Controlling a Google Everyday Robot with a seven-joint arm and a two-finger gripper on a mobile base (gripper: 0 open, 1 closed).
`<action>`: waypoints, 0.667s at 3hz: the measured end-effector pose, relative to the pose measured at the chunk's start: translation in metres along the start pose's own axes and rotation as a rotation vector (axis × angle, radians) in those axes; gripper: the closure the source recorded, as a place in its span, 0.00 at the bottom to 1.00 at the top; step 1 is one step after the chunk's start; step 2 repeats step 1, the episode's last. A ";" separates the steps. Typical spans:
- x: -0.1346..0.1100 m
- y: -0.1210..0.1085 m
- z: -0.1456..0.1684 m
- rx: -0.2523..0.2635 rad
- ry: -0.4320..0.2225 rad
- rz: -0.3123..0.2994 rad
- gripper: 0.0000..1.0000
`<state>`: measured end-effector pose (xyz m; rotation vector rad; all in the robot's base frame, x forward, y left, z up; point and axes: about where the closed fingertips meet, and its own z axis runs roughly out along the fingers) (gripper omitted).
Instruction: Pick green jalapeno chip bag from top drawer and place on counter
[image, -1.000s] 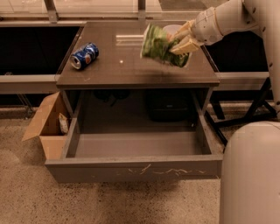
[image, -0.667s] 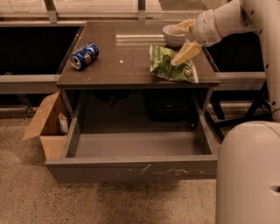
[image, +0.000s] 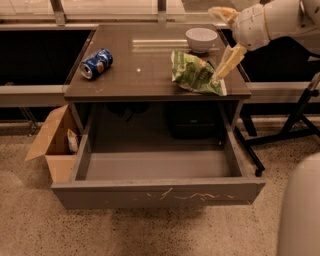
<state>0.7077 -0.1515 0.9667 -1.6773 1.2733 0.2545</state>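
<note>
The green jalapeno chip bag (image: 195, 73) lies crumpled on the right side of the counter (image: 145, 70), near its front edge. My gripper (image: 225, 37) hangs just above and to the right of the bag, open and empty. One cream finger (image: 228, 62) points down to the bag's right end and the other points up and back. The top drawer (image: 160, 192) is pulled fully out below the counter, and some dark things lie at the back inside it.
A blue soda can (image: 96, 63) lies on its side at the counter's left. A white bowl (image: 201, 39) stands at the back right, behind the bag. A brown cardboard box (image: 52, 142) sits on the floor left of the drawer. My white base (image: 300, 215) fills the bottom right.
The bag was held in the air over the counter, then came down onto it. My gripper has opened, let go of the bag and drawn up and to the right.
</note>
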 end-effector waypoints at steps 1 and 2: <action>-0.037 0.023 -0.015 -0.006 -0.059 -0.070 0.00; -0.037 0.023 -0.015 -0.006 -0.059 -0.070 0.00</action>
